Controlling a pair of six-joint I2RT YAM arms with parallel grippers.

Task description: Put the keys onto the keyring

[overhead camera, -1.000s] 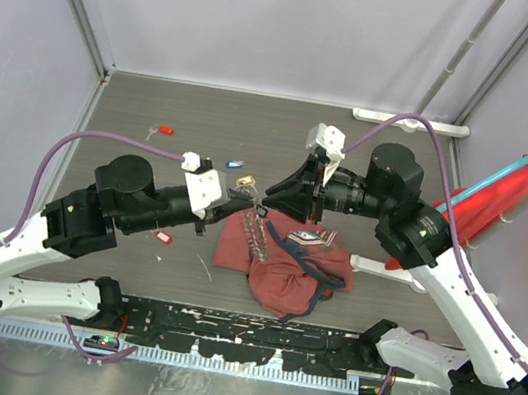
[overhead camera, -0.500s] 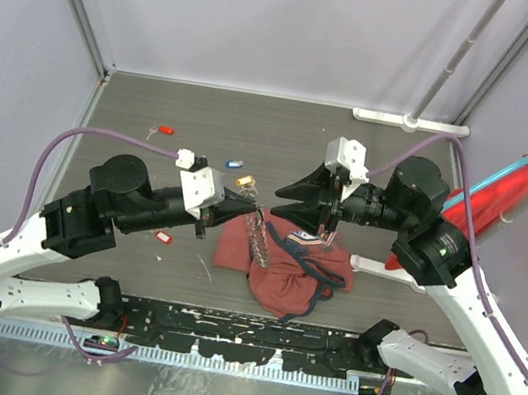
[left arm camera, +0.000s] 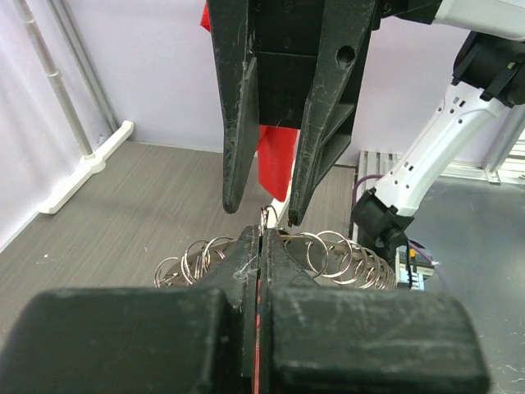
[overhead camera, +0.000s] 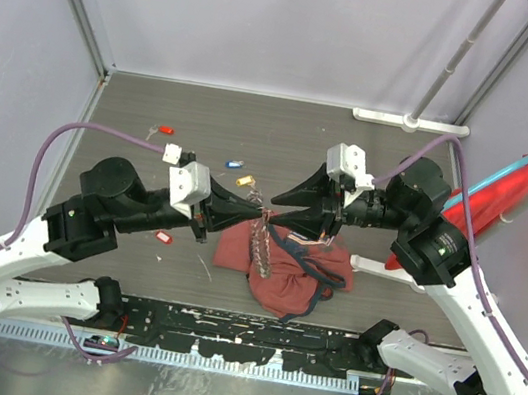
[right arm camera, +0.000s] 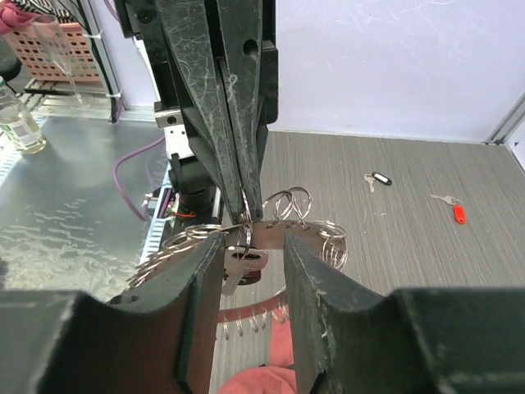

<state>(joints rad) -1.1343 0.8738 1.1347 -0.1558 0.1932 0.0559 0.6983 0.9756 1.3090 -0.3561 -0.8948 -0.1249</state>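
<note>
My left gripper (overhead camera: 260, 216) is shut on the keyring (overhead camera: 258, 244), a band fringed with small silvery rings, and holds it above the bag's left edge. In the left wrist view the rings (left arm camera: 335, 256) fan out behind my shut fingertips (left arm camera: 246, 246). My right gripper (overhead camera: 276, 211) faces the left one tip to tip, open. A silver key (right arm camera: 243, 269) hangs from a small ring between its jaws, close to the left finger. Loose keys lie on the table: red head (overhead camera: 164, 129), blue head (overhead camera: 235, 163), yellow head (overhead camera: 244, 181), another red head (overhead camera: 163, 236).
A dark-red cloth bag (overhead camera: 293, 268) lies under both grippers near the table's front. A bright red object (overhead camera: 507, 198) leans at the right wall. A white rail (overhead camera: 408, 122) runs along the back edge. The walls close in on three sides.
My right gripper opened wider, rose a little and turned slightly, its tips still facing the left gripper. The left gripper rose a little with the keyring.
</note>
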